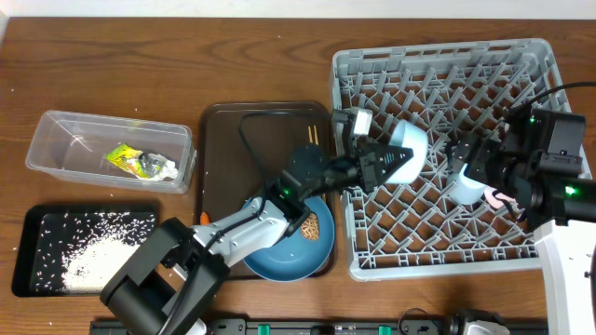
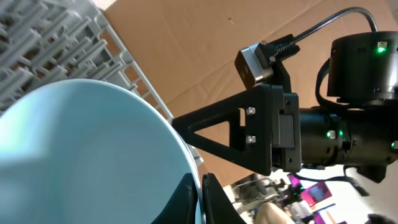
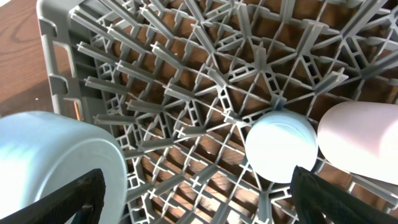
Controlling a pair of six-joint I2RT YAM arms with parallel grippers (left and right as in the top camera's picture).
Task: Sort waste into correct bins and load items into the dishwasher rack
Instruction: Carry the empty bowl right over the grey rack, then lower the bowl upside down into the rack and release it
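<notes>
My left gripper (image 1: pixel 395 160) is shut on the rim of the white bowl (image 1: pixel 408 147), holding it on edge over the grey dishwasher rack (image 1: pixel 540 249). In the left wrist view the bowl (image 2: pixel 93 155) fills the left half, its rim pinched between the two fingers (image 2: pixel 214 202). My right gripper (image 3: pixel 199 202) stands open over the rack (image 3: pixel 205 93) with nothing between its fingers. Below it the light-blue cup (image 3: pixel 281 146) and the pink cup (image 3: pixel 360 140) sit upside down; the bowl (image 3: pixel 50 162) is by its left finger. The blue plate (image 1: pixel 279 256) carries a brown lump (image 1: pixel 317 226).
A dark brown serving tray (image 1: pixel 223 149) holds the plate and wooden chopsticks (image 1: pixel 312 136). An orange carrot piece (image 1: pixel 203 218) lies by its left edge. The clear tub (image 1: pixel 56 149) holds the yellow-green wrapper (image 1: pixel 140 163). The black tray (image 1: pixel 56 223) holds rice (image 1: pixel 88 262).
</notes>
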